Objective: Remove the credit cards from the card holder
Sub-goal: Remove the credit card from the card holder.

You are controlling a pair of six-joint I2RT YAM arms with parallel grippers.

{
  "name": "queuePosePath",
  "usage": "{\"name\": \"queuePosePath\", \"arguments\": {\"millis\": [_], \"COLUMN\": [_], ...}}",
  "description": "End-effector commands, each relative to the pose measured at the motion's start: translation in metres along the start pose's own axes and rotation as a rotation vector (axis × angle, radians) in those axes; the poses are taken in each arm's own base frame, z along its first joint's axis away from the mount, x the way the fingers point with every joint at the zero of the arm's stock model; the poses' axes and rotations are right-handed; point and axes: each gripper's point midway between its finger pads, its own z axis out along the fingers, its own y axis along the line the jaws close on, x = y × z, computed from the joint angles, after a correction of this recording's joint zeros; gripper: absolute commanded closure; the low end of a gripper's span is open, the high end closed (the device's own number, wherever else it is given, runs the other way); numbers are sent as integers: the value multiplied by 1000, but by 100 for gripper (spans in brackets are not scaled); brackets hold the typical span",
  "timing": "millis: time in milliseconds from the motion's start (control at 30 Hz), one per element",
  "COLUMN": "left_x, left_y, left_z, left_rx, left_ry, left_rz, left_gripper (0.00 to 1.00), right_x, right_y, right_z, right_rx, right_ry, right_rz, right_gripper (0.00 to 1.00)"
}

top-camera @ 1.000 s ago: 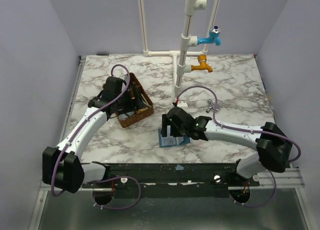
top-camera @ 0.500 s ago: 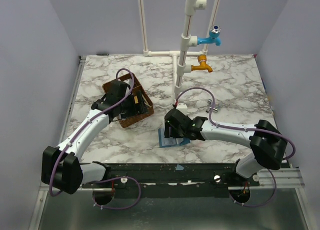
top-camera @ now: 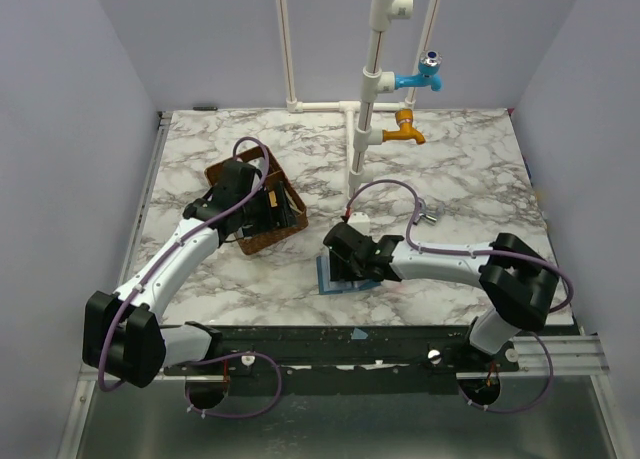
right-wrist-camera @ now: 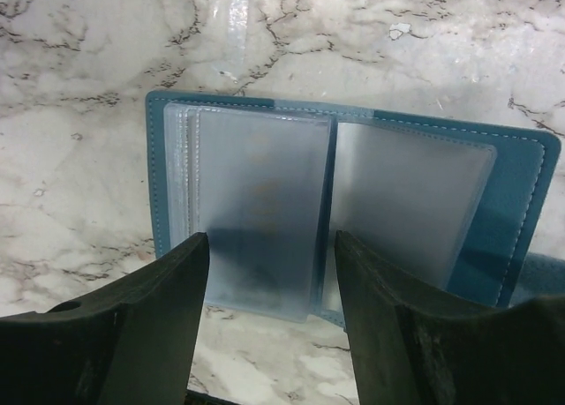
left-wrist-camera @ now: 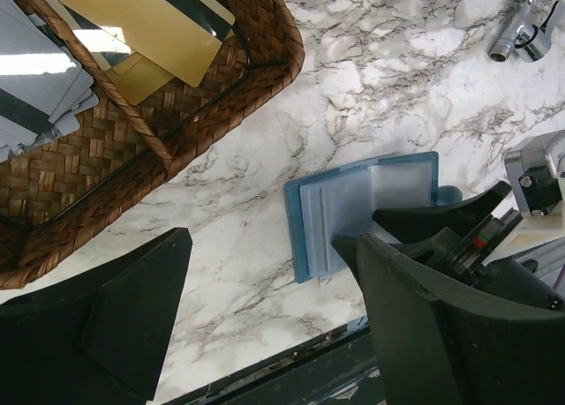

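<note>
The blue card holder (top-camera: 333, 278) lies open on the marble table near the front edge, its clear sleeves facing up (right-wrist-camera: 256, 211). It also shows in the left wrist view (left-wrist-camera: 353, 211). I cannot tell whether the sleeves hold cards. My right gripper (top-camera: 342, 263) is open just above the holder, its fingers (right-wrist-camera: 150, 326) astride the left sleeve. My left gripper (top-camera: 272, 214) is open and empty over the brown basket's right edge. Several grey-white credit cards (left-wrist-camera: 35, 78) and gold cards (left-wrist-camera: 150, 21) lie in the basket.
The brown wicker basket (top-camera: 258, 241) stands left of the middle. A white pipe stand with a blue tap (top-camera: 420, 77) and an orange tap (top-camera: 405, 131) rises at the back. A small metal fitting (top-camera: 425, 216) lies right of the holder. The table's front edge (left-wrist-camera: 291, 361) is close.
My left gripper has moved only slightly, toward the basket's right edge. My right gripper has come down a little over the open holder. The holder has not moved.
</note>
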Motion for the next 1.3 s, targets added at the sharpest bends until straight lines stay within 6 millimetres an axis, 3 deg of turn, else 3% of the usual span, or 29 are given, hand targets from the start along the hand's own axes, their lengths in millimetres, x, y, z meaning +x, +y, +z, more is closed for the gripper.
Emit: {"name": "queuePosePath", "arguments": {"millis": [0, 133, 233, 533, 733, 867, 1067, 1267], "left_x": [0, 0, 0, 8, 19, 28, 46, 65], "left_y": [-5, -5, -5, -7, -12, -17, -28, -38], "left_z": [2, 4, 4, 9, 15, 20, 29, 41], "left_rx": [23, 20, 20, 19, 30, 39, 58, 83], "left_ry": [0, 7, 8, 38, 69, 93, 143, 202], "left_rz": [5, 7, 8, 14, 20, 23, 34, 40], "left_gripper": [21, 21, 21, 23, 30, 41, 67, 86], "right_x": [4, 7, 8, 11, 19, 24, 28, 36], "right_y": [-8, -13, -17, -22, -28, -35, -35, -35], "right_z": [7, 11, 10, 12, 18, 21, 22, 25], "right_rx": [58, 82, 99, 109, 94, 87, 32, -48], "right_ry": [-8, -1, -3, -5, 25, 40, 57, 91], "right_rz": [-12, -19, -13, 0, 36, 62, 123, 189], "right_gripper": [38, 38, 53, 82, 98, 100, 99, 99]}}
